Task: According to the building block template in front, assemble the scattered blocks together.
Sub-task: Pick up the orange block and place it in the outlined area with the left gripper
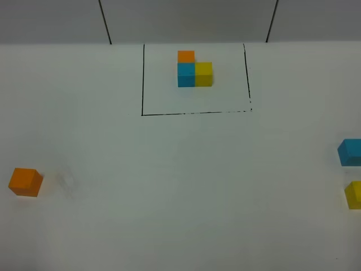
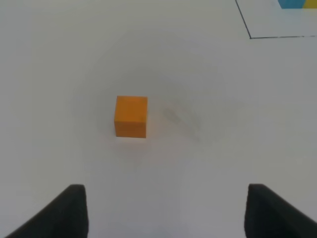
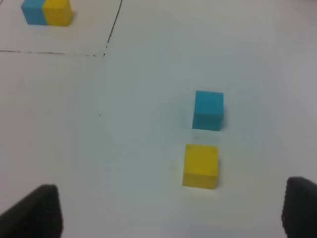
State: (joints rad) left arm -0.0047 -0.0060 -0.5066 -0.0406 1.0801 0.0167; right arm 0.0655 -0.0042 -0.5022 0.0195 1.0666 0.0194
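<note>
One orange cube (image 1: 25,182) alone, blue cube (image 1: 351,152) near yellow cube (image 1: 354,195), left end effector (image 2: 167,201) spread, right end effector (image 3: 173,198) spread

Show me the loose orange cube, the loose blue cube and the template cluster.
loose orange cube (image 2: 131,115), left wrist view, top face.
loose blue cube (image 3: 208,106), right wrist view, top face.
template cluster (image 1: 188,72), exterior high view, its blue cube.

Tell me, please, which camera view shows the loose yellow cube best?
The right wrist view: the loose yellow cube appears whole. The exterior high view crops it at the edge; the left wrist view misses it.
</note>
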